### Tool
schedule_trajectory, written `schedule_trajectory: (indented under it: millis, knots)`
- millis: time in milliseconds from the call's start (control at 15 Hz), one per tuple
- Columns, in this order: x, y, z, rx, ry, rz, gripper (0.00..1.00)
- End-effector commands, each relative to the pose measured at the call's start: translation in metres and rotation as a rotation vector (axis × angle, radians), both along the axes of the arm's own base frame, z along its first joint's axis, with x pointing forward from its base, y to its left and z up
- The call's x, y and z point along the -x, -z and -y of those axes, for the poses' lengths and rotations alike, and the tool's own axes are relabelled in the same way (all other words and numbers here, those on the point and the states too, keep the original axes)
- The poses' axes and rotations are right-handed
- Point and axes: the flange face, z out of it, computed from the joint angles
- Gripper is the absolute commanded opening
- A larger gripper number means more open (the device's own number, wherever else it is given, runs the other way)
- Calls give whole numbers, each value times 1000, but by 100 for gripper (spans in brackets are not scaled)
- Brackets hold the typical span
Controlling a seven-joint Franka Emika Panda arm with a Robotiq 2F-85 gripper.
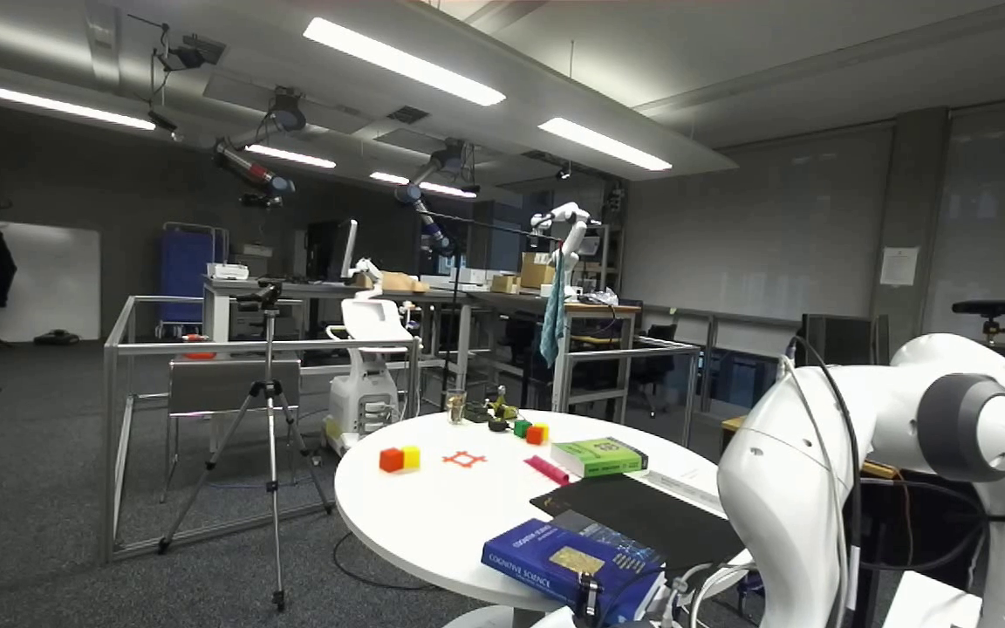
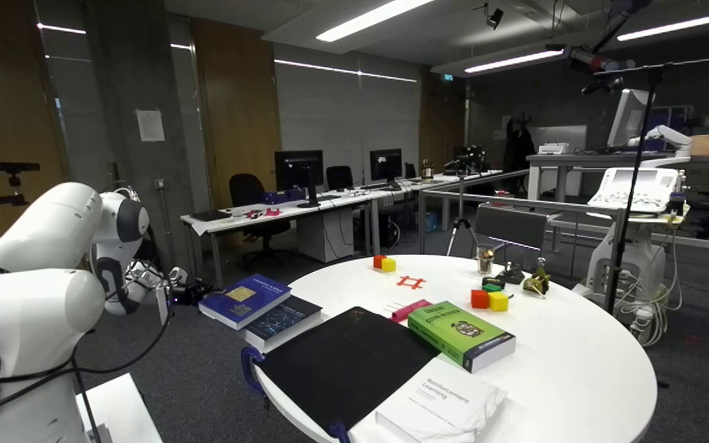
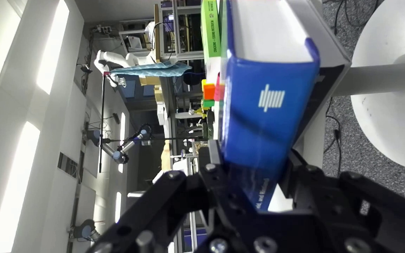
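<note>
Blue-covered and thick: Cognitive Science textbook (image 2: 247, 299), clasped at the spine between black fingers (image 3: 212, 168), closed down to its thickness, one against each cover. Pictured above a darker book (image 2: 284, 320) at the rim of the white desk (image 2: 576, 357), apparently resting on that lower volume, with the gripped side out past the edge. Likely heavy for its size and stiff in the boards, yet prone to droop away from the hold; smooth-looking, so perhaps slippery in a shallow pinch. Best taken across the full thickness, well in along the spine, to guard against fanned pages and a twisting load. Well apart, toward the far side of the desk: a clear glass tumbler (image 2: 485, 259), partly filled with something golden-brown, too small to identify.
</note>
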Motion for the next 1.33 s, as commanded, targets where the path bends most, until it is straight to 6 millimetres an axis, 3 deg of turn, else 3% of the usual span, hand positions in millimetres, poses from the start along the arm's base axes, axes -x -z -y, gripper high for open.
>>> schedule_trajectory:
  millis: [0, 733, 1267]
  knots:
    - [-3, -35, 0, 62, 20, 70, 17]
    - [-13, -63, 38, 112, 104, 78, 17]
    - [-21, -87, 99, 153, 162, 52, 17]
